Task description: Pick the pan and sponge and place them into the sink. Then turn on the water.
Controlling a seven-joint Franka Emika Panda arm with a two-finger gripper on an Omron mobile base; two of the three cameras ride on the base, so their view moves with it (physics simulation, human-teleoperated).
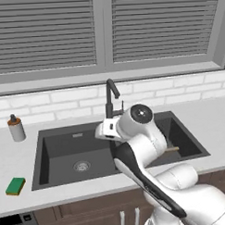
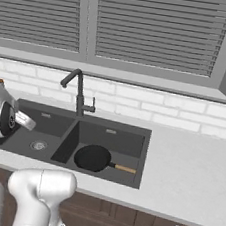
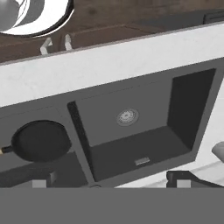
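While the pan lies flat in one basin of the sink, handle toward the counter, the other basin holds just its drain. Above that basin the pincer hangs wide apart, gripping nothing, fingertips cut off. Away to its side, the sponge sits on the counter.

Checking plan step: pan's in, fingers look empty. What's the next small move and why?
Probably swing the open gripper left toward the sponge and line up above it. The pan already lies in the right basin of the sink, while the sponge sits on the counter by the sink's front left corner. The hand hovers over the sink holding nothing.
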